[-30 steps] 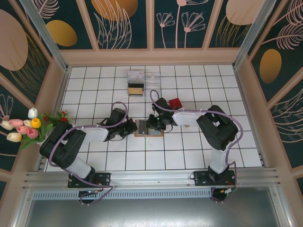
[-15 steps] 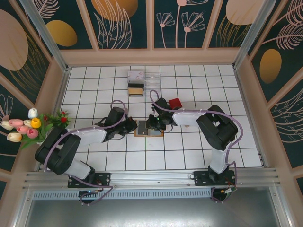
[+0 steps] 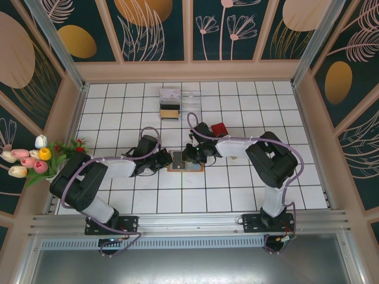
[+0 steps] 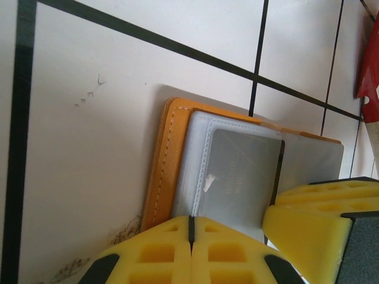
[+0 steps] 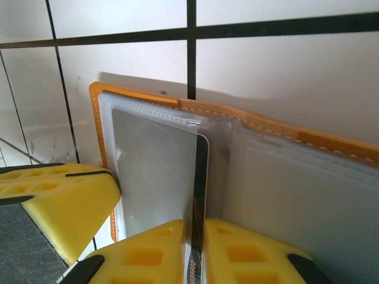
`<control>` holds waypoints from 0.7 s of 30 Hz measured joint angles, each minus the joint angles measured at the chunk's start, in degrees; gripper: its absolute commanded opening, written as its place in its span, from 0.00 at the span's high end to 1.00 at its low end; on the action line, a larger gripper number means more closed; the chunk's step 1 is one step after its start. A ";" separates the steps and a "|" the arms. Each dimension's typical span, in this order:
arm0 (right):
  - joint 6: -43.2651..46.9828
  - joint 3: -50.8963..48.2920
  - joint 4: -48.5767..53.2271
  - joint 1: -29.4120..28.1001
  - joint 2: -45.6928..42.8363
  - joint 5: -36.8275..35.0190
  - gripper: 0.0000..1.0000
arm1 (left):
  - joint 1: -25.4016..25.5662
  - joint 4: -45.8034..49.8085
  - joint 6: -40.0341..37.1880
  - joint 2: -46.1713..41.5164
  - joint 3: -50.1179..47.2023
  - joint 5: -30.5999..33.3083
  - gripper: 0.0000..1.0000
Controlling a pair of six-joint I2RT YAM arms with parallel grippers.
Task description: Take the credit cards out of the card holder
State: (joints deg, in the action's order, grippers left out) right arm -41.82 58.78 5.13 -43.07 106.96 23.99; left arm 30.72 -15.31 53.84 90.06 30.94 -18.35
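as the tan-orange leather card holder (image 3: pixel 185 161) lies open mid-frame on the white-tiled desk (image 3: pixel 237 189), the right hand (image 5: pixel 194 229) holds its fingers parted around the edge of a grey card (image 5: pixel 155 171); the left hand (image 4: pixel 190 222), fingers pressed together, sits at the holder's left edge.

— What is the card holder (image 4: pixel 159 171) made of?
— Orange leather, matt, with a stitched edge. Its clear plastic pockets (image 5: pixel 278 177) look shiny.
— And the credit card (image 5: pixel 155 171)?
— Smooth grey plastic. The yellow fingers (image 4: pixel 157 254) look matt, and the white table (image 4: pixel 89 154) tiles are smooth.
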 measured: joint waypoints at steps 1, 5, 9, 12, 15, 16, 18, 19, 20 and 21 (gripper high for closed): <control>0.00 -0.24 -0.33 0.02 0.00 0.20 0.84 | 0.00 -0.11 0.02 0.00 -0.07 0.15 1.00; -0.02 -1.14 -1.86 0.52 0.00 1.33 0.87 | 0.00 -0.83 0.02 0.00 -0.46 0.24 1.00; -0.02 -1.79 -2.84 0.92 -0.02 1.86 0.89 | 0.00 -1.11 0.02 -0.02 -0.63 0.46 1.00; -0.02 -2.43 -3.67 1.16 -0.20 2.32 0.90 | 0.02 -1.14 0.02 -0.04 -0.63 0.74 0.99; 0.00 -2.75 -4.07 1.42 -0.50 2.73 0.91 | 0.04 -1.14 0.02 -0.07 -0.63 0.85 0.98; 0.00 -2.84 -4.22 1.51 -0.57 2.80 0.91 | 0.04 -1.14 0.02 -0.07 -0.68 0.87 0.98; 0.02 -3.02 -4.35 1.53 -0.66 2.95 0.91 | 0.04 -1.16 0.02 -0.07 -0.68 0.96 0.99; 0.02 -3.08 -4.50 1.53 -0.68 2.97 0.91 | 0.04 -1.14 0.02 -0.07 -0.68 1.01 0.99; 0.04 -3.13 -4.57 1.55 -0.70 3.02 0.91 | 0.04 -1.14 0.02 -0.07 -0.68 1.01 1.00; 0.07 -3.26 -4.76 1.64 -0.72 3.13 0.91 | 0.04 -1.14 0.00 -0.07 -0.68 1.03 1.00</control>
State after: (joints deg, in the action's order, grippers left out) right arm -41.76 55.53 0.36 -41.43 106.24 27.11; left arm 30.76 -16.45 53.84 90.00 30.26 -17.32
